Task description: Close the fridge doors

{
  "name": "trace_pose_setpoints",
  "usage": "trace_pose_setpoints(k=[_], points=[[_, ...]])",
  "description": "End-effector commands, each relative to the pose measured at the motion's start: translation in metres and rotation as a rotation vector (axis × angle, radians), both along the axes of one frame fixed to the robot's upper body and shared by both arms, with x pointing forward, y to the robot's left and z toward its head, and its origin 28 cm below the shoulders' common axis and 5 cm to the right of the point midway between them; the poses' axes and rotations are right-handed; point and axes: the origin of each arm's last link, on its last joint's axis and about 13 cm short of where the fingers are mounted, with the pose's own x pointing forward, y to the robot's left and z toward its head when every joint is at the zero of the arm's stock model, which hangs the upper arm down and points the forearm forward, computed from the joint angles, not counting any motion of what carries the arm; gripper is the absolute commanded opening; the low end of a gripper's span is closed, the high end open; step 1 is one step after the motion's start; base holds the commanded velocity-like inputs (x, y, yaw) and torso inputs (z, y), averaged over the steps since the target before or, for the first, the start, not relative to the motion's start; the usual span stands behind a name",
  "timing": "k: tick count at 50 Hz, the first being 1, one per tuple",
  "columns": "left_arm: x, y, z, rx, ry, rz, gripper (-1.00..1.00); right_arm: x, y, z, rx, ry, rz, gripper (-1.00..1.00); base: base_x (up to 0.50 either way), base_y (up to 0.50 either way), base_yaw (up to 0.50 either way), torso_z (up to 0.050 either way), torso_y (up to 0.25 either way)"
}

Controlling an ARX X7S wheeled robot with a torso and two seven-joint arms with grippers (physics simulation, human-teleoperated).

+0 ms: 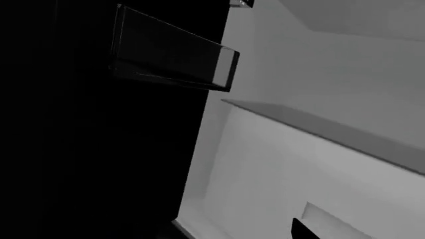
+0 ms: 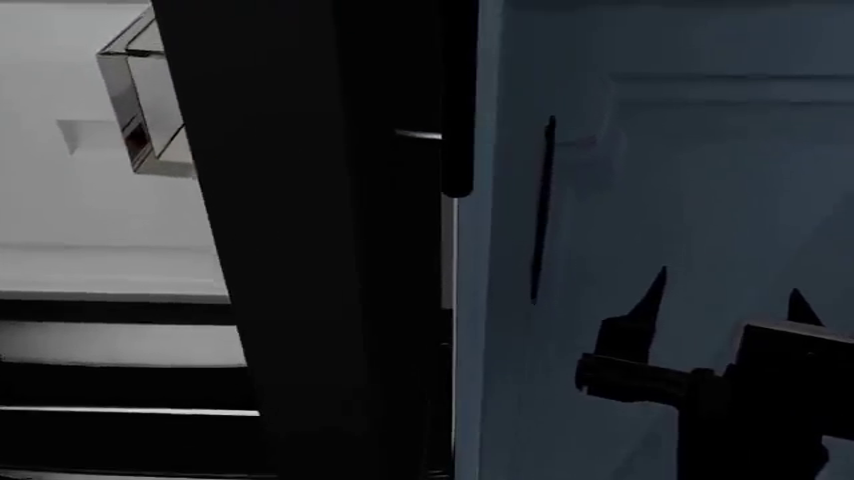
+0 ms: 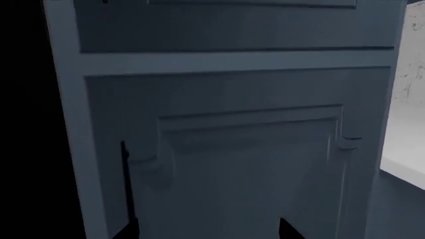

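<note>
Looking ahead, we see one of the fridge doors (image 2: 320, 250) open, cropped; right tool (image 2: 727, 300) spread by cabinet panel (image 2: 667, 150); left tool unseen.

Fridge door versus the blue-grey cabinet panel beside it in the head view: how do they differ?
The fridge door is plain glossy black; the cabinet panel is blue-grey with a raised frame. The fridge door stands swung open, edge toward the camera, showing the white interior; the cabinet panel sits shut and flat. The fridge door carries a clear shelf bin; the cabinet panel has a slim dark vertical handle. Both are tall and upright.
</note>
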Motion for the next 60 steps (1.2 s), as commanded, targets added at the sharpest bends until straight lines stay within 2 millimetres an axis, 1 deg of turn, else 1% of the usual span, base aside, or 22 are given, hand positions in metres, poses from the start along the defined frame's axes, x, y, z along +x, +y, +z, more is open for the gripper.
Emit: trace_pose_setpoints(k=[1,14,28,29,34,36,38,39,42,43,44,45,46,47,48,49,50,52,54,57,59,60], points=[[-0.002,0.005,0.001,-0.04,-0.036,0.065,1.0,0.0,0.0,0.0,-0.005,0.005,0.004,1.0,0.36,0.0,0.0,0.0,0.015],[-0.002,0.004,0.001,-0.011,-0.041,0.066,1.0,0.0,0.0,0.0,0.0,0.016,-0.01,1.0,0.3,0.0,0.0,0.0,0.0],[-0.006,0.004,0.001,-0.005,-0.072,0.084,1.0,-0.002,0.0,0.001,-0.002,0.007,-0.008,1.0,0.01,0.0,0.0,0.0,0.0],[-0.008,0.004,0.002,-0.004,-0.103,0.094,1.0,-0.002,0.0,0.001,-0.002,0.005,-0.008,1.0,0.0,0.0,0.0,0.0,0.0],[-0.012,0.004,0.003,-0.019,-0.09,0.086,1.0,-0.002,0.0,0.0,0.001,0.008,-0.009,1.0,0.0,0.0,0.0,0.0,0.0],[-0.02,0.009,0.003,-0.084,-0.107,0.098,1.0,-0.001,0.0,0.001,-0.002,0.012,-0.008,1.0,0.0,0.0,0.0,0.0,0.0],[-0.04,0.019,0.001,-0.189,-0.217,0.18,1.0,-0.001,-0.001,0.004,-0.009,0.012,-0.004,1.0,0.0,0.0,0.0,0.0,0.0],[-0.055,0.026,0.0,-0.221,-0.278,0.223,1.0,-0.001,-0.001,0.006,-0.014,0.01,-0.003,1.0,0.0,0.0,0.0,0.0,0.0],[-0.088,0.041,0.0,-0.186,-0.266,0.272,1.0,-0.002,-0.002,0.007,-0.019,0.011,0.0,1.0,0.0,0.0,0.0,0.0,0.0],[-0.099,0.047,-0.005,-0.215,-0.215,0.265,1.0,-0.002,-0.002,0.008,-0.021,0.011,0.001,1.0,0.0,0.0,0.0,0.0,0.0],[-0.109,0.054,-0.018,-0.189,-0.12,0.279,1.0,-0.002,-0.001,0.009,-0.021,0.006,0.003,1.0,0.0,0.0,0.0,0.0,0.0],[-0.119,0.06,-0.031,-0.21,-0.089,0.304,1.0,-0.001,-0.001,0.01,-0.02,-0.001,0.006,1.0,0.0,0.0,0.0,0.0,0.0],[-0.128,0.067,-0.05,-0.169,0.003,0.349,1.0,0.0,0.0,0.012,-0.017,-0.009,0.009,1.0,0.0,0.0,0.0,0.0,0.0],[-0.132,0.071,-0.06,-0.186,0.028,0.36,1.0,0.0,0.001,0.012,-0.014,-0.012,0.011,1.0,0.0,0.0,0.0,0.0,0.0],[-0.14,0.078,-0.078,-0.204,0.099,0.395,1.0,0.002,0.002,0.01,-0.013,-0.012,0.018,1.0,0.0,0.0,0.0,0.0,0.0],[-0.145,0.083,-0.087,-0.221,0.101,0.428,1.0,0.003,0.003,0.01,-0.013,-0.01,0.022,1.0,0.0,0.0,0.0,0.0,0.0],[-0.151,0.089,-0.096,-0.189,0.14,0.48,1.0,0.004,0.004,0.01,-0.014,-0.01,0.028,1.0,0.0,0.0,0.0,0.0,0.0],[-0.166,0.102,-0.106,-0.186,0.153,0.574,1.0,0.004,0.003,0.013,-0.018,-0.014,0.029,1.0,0.0,0.0,0.0,0.0,0.0],[-0.177,0.112,-0.114,-0.241,0.19,0.639,1.0,0.005,0.003,0.013,-0.02,-0.016,0.027,1.0,0.0,0.0,0.0,0.0,0.0],[-0.185,0.122,-0.122,-0.278,0.192,0.705,1.0,0.006,0.003,0.013,-0.015,-0.021,0.028,1.0,0.0,0.0,0.0,0.0,0.0],[-0.198,0.134,-0.136,-0.31,0.226,0.803,1.0,0.007,0.003,0.014,-0.018,-0.022,0.03,1.0,0.0,0.0,0.0,0.0,0.0],[-0.204,0.14,-0.146,-0.257,0.287,0.853,1.0,0.007,0.003,0.015,-0.02,-0.025,0.031,1.0,0.0,0.0,0.0,0.0,0.0]])
